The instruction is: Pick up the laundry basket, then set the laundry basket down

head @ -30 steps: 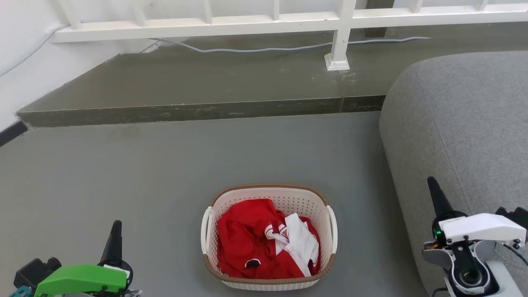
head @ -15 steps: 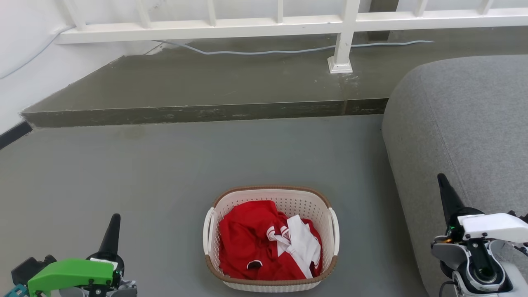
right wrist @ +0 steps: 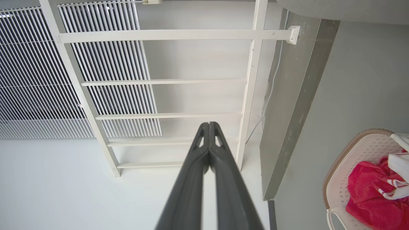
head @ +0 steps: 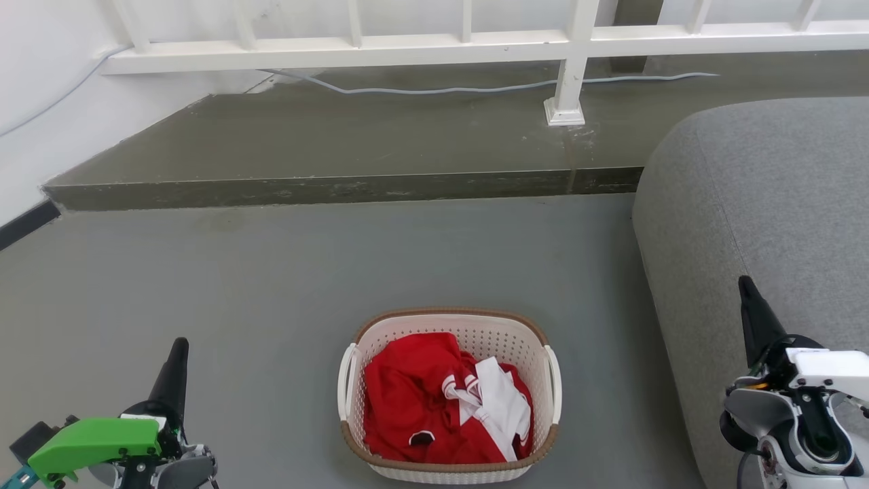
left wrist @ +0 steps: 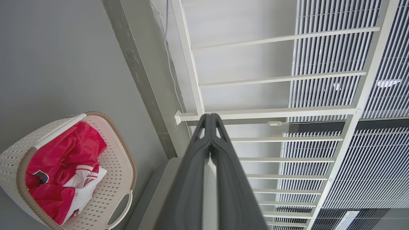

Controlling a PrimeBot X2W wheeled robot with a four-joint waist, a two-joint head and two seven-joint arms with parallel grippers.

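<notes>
The laundry basket (head: 449, 324), cream-white with a brown rim and white side handles, sits on the grey floor at the bottom centre of the head view, with red-and-white clothes (head: 434, 401) inside. My left gripper (head: 178, 348) is shut at the lower left, well apart from the basket. At the lower right my right gripper (head: 746, 285) is shut too, in front of the sofa. The left wrist view has the basket (left wrist: 116, 179) at its lower left beside that gripper (left wrist: 210, 115). The right wrist view has the basket (right wrist: 354, 150) at its lower right, far from that gripper (right wrist: 209, 124).
A grey sofa (head: 767, 204) fills the right side. A raised concrete step (head: 339, 185) crosses the floor behind the basket, with a white railing (head: 434, 47) and a cable (head: 475, 87) on it. A white wall (head: 41, 136) stands at the left.
The whole head picture has shifted down and right, so the camera moved. Both grippers sit slightly higher and further outward in the view; the basket stays on the floor.
</notes>
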